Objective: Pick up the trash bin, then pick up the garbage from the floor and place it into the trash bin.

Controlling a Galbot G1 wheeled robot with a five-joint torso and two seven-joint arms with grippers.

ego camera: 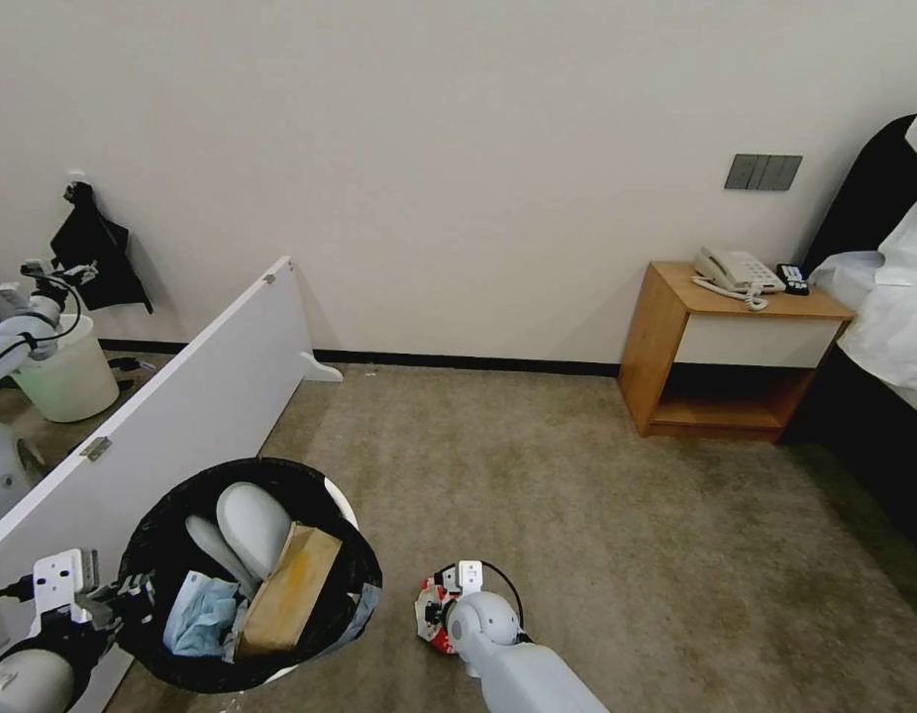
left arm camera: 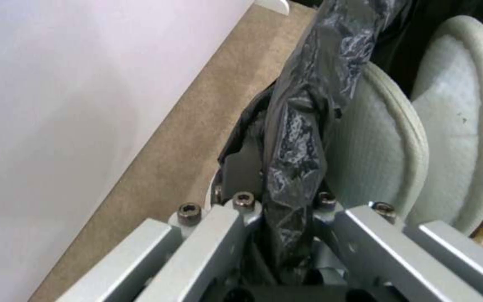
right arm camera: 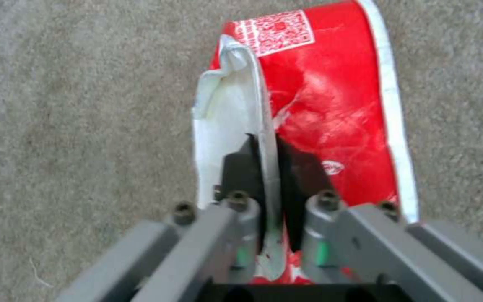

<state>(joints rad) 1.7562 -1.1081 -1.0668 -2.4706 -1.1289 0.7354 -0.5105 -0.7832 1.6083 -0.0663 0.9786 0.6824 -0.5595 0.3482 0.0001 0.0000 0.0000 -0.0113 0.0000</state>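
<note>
The right gripper (right arm camera: pixel 269 167) is pressed together on a folded edge of the red snack packet (right arm camera: pixel 331 105), which lies on the carpet directly beneath it; the thin raised flap is pinched, probably because a flat packet gives nothing else to hold. The left gripper (left arm camera: pixel 286 197) is clamped on the black bag (left arm camera: pixel 303 105) where it is folded over the rim, so that the trash bin (ego camera: pixel 161 634) is kept just beside the right gripper with its mouth open for the drop. Beyond the clamped rim, two white slippers (ego camera: pixel 251 525), a brown paper bag (ego camera: pixel 285 589) and a pale-blue mask (ego camera: pixel 201 614) are held inside. The packet is judged to be the last litter within reach.
</note>
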